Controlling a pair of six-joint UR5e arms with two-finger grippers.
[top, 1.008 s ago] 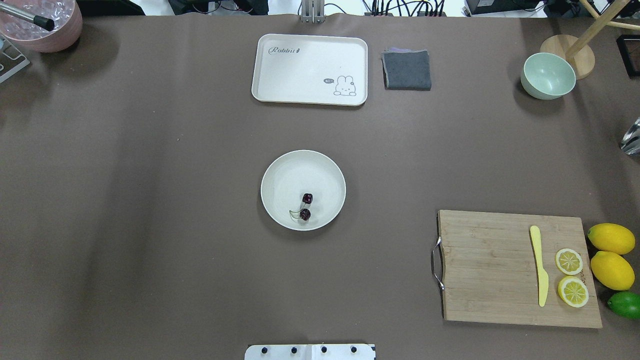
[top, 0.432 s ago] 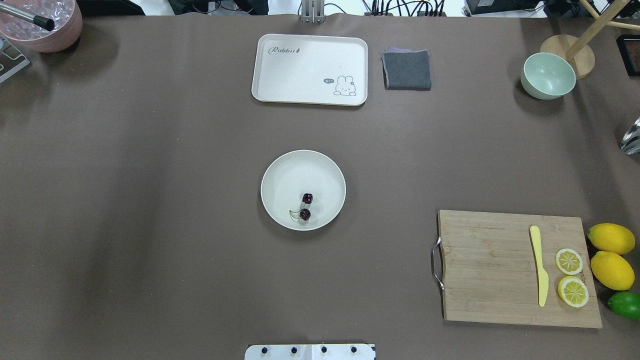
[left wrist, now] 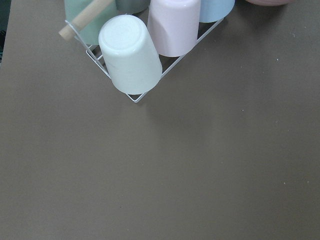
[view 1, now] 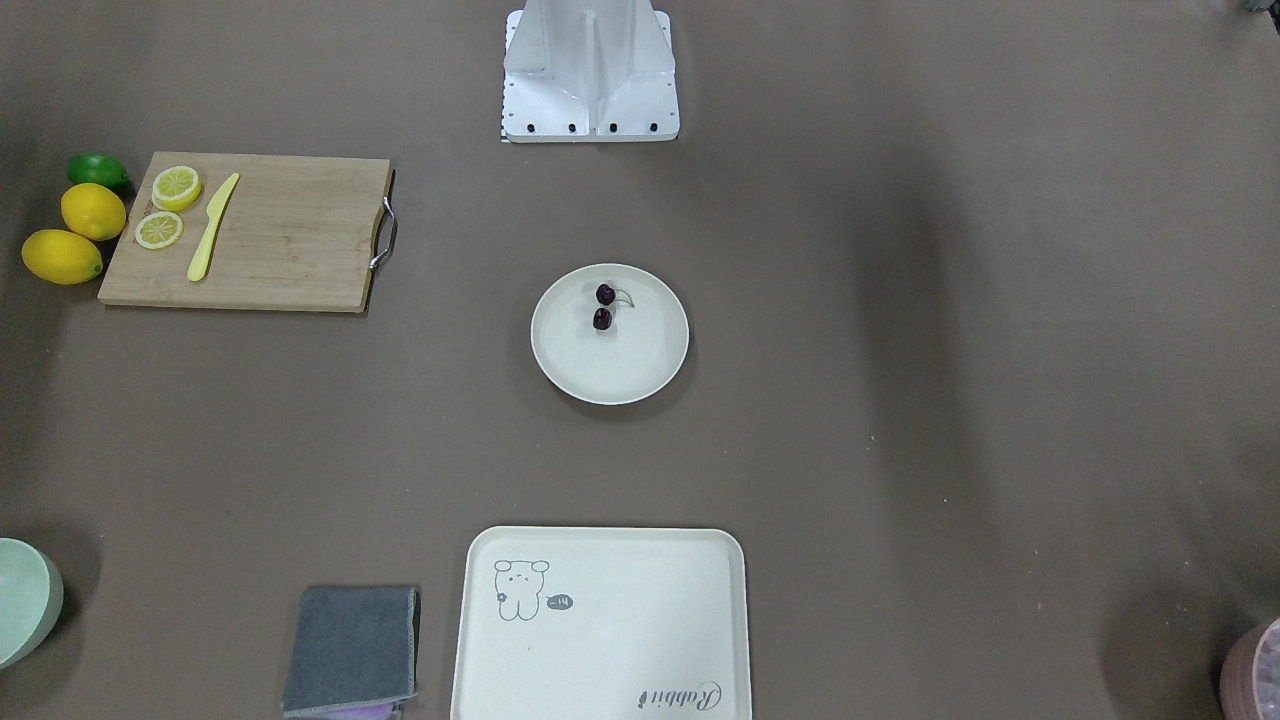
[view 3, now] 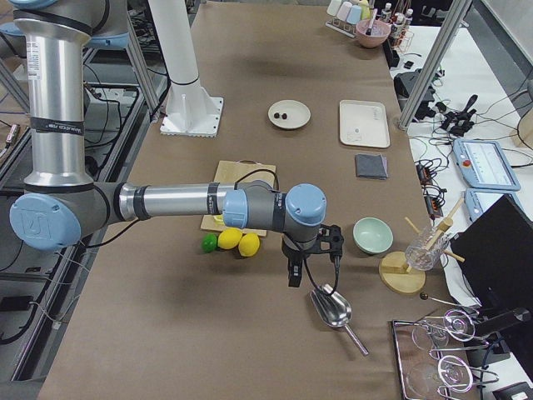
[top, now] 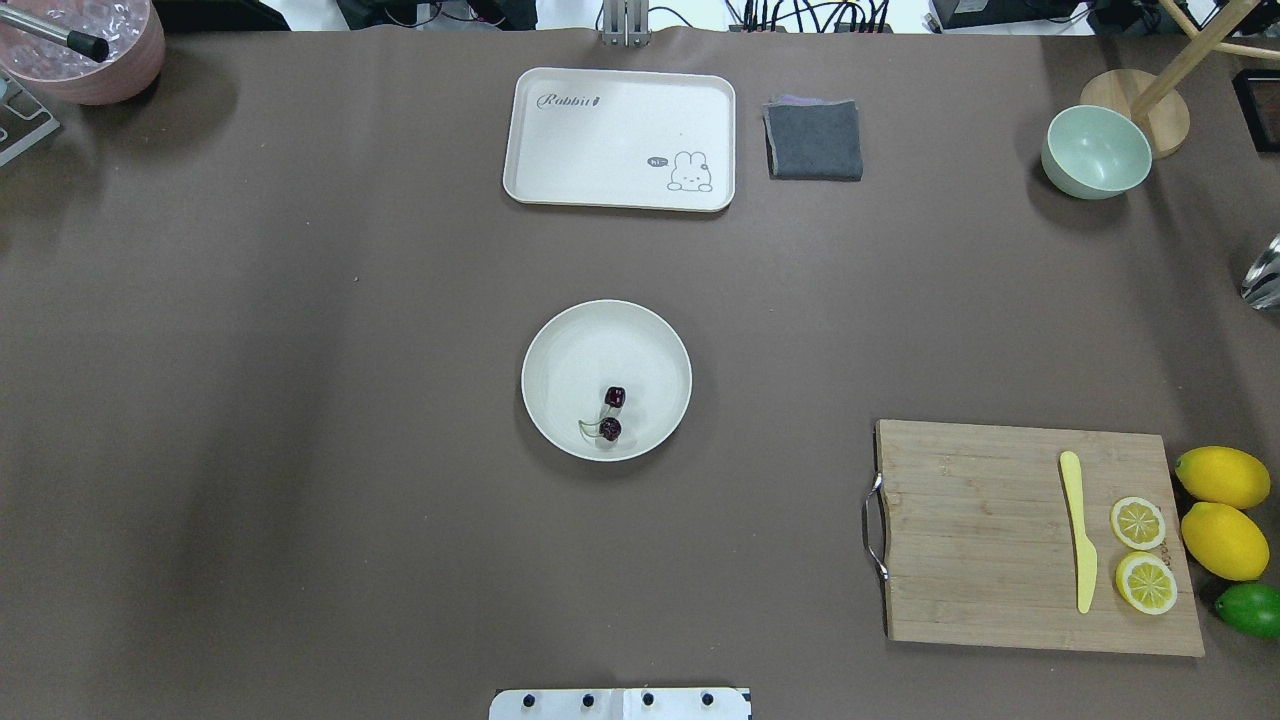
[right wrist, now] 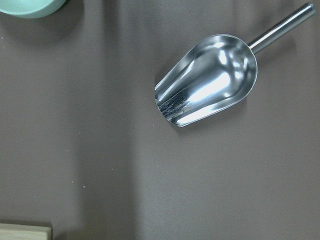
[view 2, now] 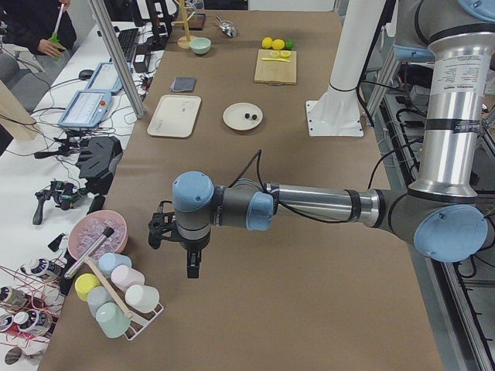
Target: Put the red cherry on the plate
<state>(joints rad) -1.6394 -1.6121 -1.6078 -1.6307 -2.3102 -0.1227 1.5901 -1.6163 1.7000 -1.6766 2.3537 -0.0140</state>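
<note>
The red cherry [top: 609, 429], a dark glossy pair joined by pale stems, lies inside the round cream plate [top: 600, 340] at the table's middle, toward the robot's side of the dish. The front-facing view shows the cherry [view 1: 603, 294] on the plate [view 1: 610, 365] too. Neither gripper touches them. My left gripper [view 2: 191, 267] hangs over the table's left end beside the cup rack. My right gripper [view 3: 293, 275] hangs at the right end above a metal scoop. Both grippers show only in the side views, so I cannot tell whether they are open or shut.
A cream rabbit tray [top: 620, 138], a grey cloth [top: 814, 140] and a pale green bowl [top: 1096, 152] sit at the far side. A cutting board [top: 980, 540] with a yellow knife and lemon slices, lemons [top: 1222, 478] and a lime are front right. The scoop [right wrist: 207, 80] and cup rack [left wrist: 131, 55] lie under the wrists.
</note>
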